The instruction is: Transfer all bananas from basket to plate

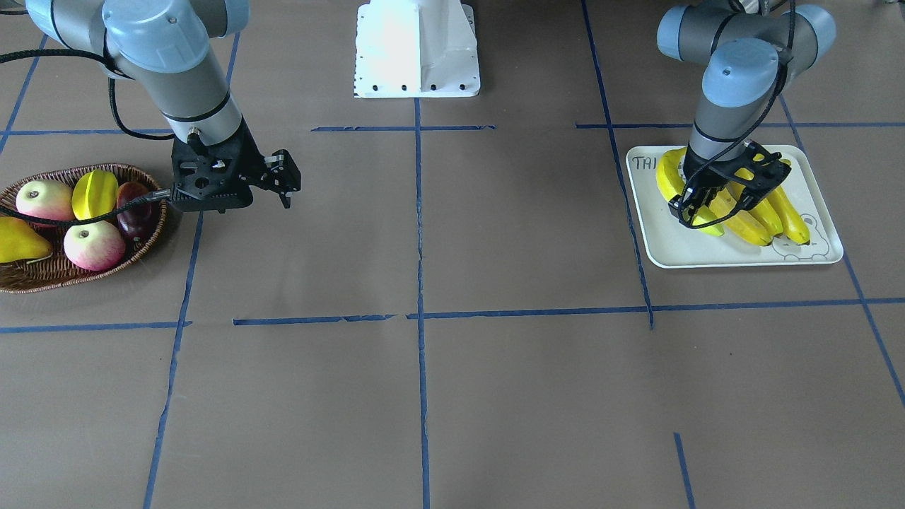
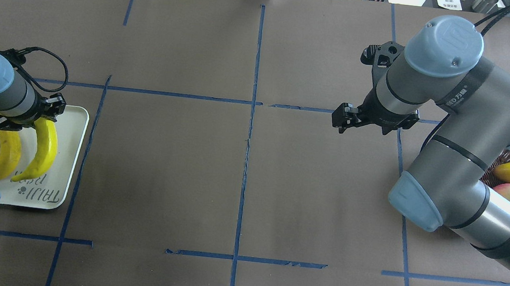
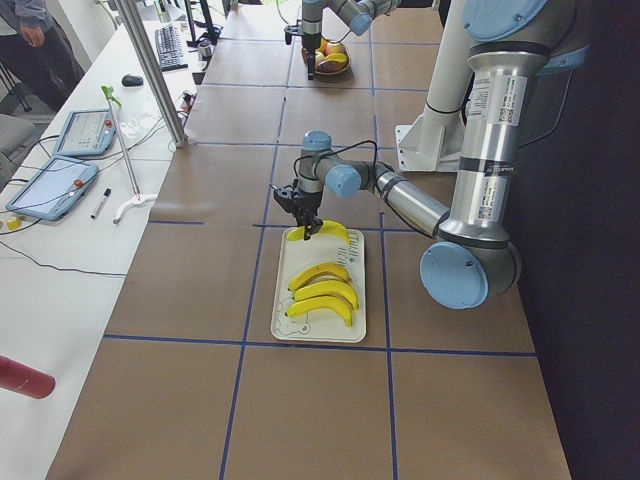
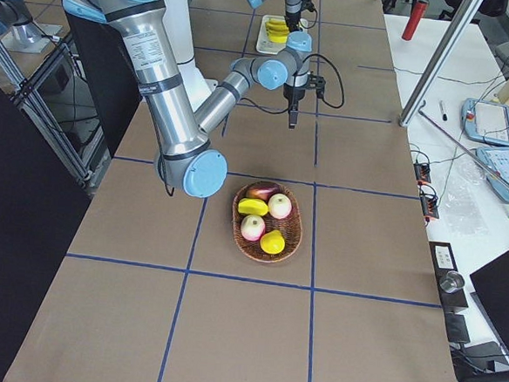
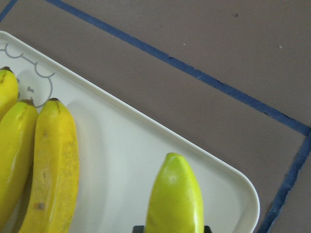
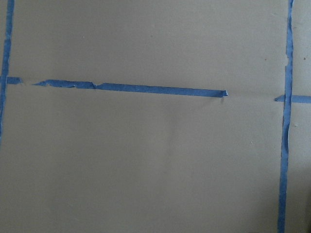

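Observation:
The cream plate [image 1: 707, 254] sits at my left, also in the overhead view [image 2: 70, 142]. Three bananas [image 1: 763, 215] lie side by side on it. My left gripper [image 1: 696, 212] is shut on the end of a fourth banana [image 2: 43, 151], low over the plate's inner side; I cannot tell if it touches. The left wrist view shows that banana [image 5: 175, 194] between the fingers, above the plate [image 5: 121, 145]. The wicker basket [image 1: 42, 276] at my right holds no bananas. My right gripper [image 2: 340, 120] hangs open and empty over bare table, inward of the basket.
The basket holds two apples [image 1: 93, 245], a star fruit [image 1: 94, 194], a yellow pear [image 1: 18, 240] and a dark red fruit [image 1: 138, 212]. The white robot base [image 1: 417, 49] stands at the table's middle edge. Blue tape lines cross the brown table.

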### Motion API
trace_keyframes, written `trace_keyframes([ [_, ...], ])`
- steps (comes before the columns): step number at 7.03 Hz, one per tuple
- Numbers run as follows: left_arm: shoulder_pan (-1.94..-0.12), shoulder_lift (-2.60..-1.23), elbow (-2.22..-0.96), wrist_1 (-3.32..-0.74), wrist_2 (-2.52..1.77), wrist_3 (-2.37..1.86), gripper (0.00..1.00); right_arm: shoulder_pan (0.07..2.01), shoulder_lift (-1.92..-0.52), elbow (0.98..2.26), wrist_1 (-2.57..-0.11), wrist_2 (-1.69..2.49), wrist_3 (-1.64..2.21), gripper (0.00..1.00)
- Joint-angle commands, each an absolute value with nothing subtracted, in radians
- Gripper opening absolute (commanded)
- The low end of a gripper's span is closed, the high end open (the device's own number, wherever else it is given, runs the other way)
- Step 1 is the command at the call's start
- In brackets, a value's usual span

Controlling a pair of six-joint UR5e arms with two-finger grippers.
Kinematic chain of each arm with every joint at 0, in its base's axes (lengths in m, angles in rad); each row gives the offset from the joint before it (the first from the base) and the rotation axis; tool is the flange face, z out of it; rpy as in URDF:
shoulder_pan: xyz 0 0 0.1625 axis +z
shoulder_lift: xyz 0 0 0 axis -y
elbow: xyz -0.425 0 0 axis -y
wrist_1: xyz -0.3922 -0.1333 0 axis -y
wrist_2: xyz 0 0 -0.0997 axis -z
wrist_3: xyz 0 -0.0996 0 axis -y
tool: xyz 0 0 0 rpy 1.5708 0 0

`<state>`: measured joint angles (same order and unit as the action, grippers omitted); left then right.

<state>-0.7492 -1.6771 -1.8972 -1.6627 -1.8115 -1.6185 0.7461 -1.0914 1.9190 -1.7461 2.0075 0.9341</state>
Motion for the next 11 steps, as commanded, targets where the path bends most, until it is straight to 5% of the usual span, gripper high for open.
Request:
trace_keyframes([
  [1,-0.750,-1.674,-1.859,-1.759,-1.812,-1.739,0.02,0.744,-1.091,1.917,-1.746,2.008,0.931,1.00],
  [8,-0.761,-1.600,-1.799,-1.870,-1.876,-1.595,0.08,0.744,-1.091,1.919,-1.746,2.006,0.928,1.00],
  [11,-0.793,-1.601,-1.787,-1.868,-1.881,-1.547,0.25,0.746,-1.091,1.919,-1.741,2.008,0.930,1.00],
])
